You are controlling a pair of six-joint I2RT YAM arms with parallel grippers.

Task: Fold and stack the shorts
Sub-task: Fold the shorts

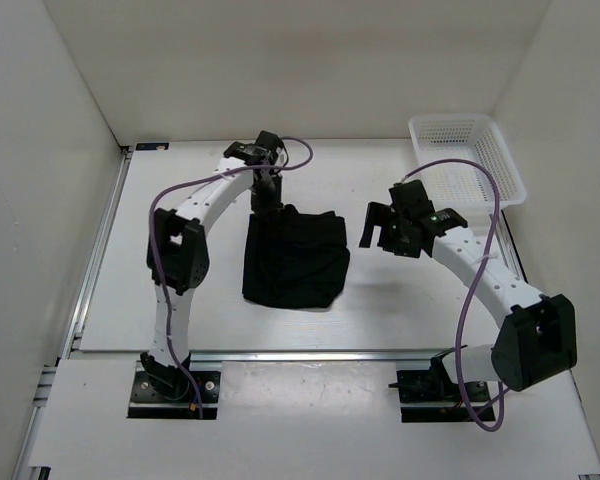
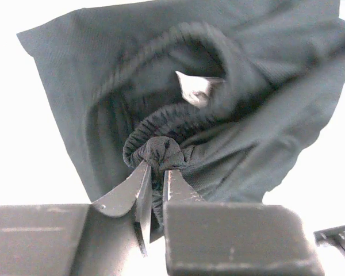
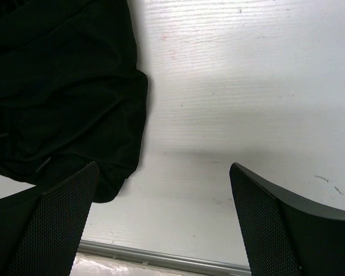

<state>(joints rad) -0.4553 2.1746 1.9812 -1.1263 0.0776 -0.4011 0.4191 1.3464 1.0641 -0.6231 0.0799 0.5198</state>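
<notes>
The black shorts [image 1: 295, 258] lie in a folded heap at the middle of the table. My left gripper [image 1: 267, 204] sits at their far left corner, shut on a bunched bit of the elastic waistband [image 2: 159, 154], with cloth pinched between its fingers [image 2: 135, 187]; a white label [image 2: 196, 89] shows inside the waist. Just right of the shorts hovers my right gripper [image 1: 377, 228], above the table. In the right wrist view it [image 3: 161, 224] is open with bare table between its pads, and the shorts' edge [image 3: 75, 98] lies to the upper left.
A white mesh basket [image 1: 477, 160] stands at the back right corner of the table. White walls close in the sides and back. A metal rail [image 1: 280, 355] runs along the table's near edge, and another [image 1: 100, 240] along its left side.
</notes>
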